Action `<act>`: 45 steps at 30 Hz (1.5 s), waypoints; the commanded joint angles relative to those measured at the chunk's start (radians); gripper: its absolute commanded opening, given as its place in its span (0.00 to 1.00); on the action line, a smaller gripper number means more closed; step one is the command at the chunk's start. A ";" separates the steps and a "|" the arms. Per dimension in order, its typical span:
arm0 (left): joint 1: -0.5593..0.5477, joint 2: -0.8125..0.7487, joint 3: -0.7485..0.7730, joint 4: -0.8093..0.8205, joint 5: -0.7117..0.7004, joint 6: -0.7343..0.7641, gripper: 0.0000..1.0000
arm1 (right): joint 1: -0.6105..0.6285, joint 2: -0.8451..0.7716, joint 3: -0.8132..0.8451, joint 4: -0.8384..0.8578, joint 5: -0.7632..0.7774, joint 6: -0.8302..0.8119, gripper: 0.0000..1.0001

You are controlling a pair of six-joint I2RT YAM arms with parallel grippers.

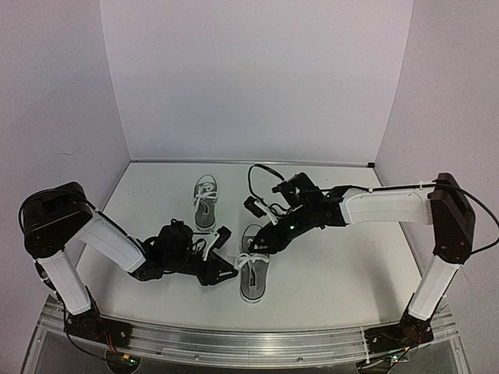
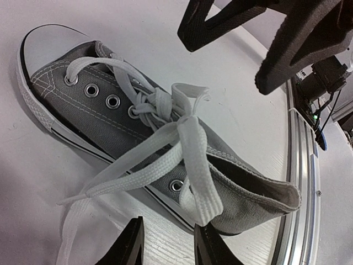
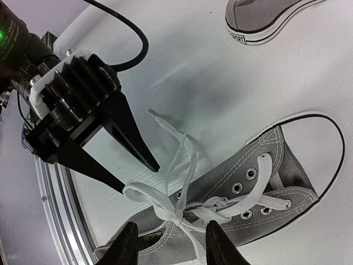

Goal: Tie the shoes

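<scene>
Top view: the near shoe (image 1: 253, 274) lies front-centre on the worktop (image 1: 335, 265); the second shoe (image 1: 205, 201) sits behind it.

Left wrist view: left tool (image 2: 168, 245) narrowly open, empty, beside the loose lace (image 2: 138, 165).

Right wrist view: right tool (image 3: 171, 245) wide, astride the knot (image 3: 179, 212), empty.

Risk: pulling one strand may undo the knot or drag the shoe.

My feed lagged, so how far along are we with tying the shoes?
Done: the near shoe has its laces pulled into a first knot, though the ends trail loose and no finished bow shows. In hand: the left pincer and right pincer sit open around it, gripping nothing. Left: the bow, then the far shoe, which lies apart; I cannot tell whether it is tied.
</scene>
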 commanded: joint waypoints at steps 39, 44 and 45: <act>0.027 -0.006 0.164 0.029 -0.038 0.015 0.02 | -0.020 0.073 0.054 0.018 -0.097 -0.062 0.40; 0.030 0.002 0.172 0.025 -0.036 0.015 0.02 | -0.020 0.096 0.058 0.019 -0.091 -0.060 0.38; 0.032 0.002 0.172 0.024 -0.035 0.014 0.02 | -0.019 0.098 0.059 0.019 -0.091 -0.061 0.36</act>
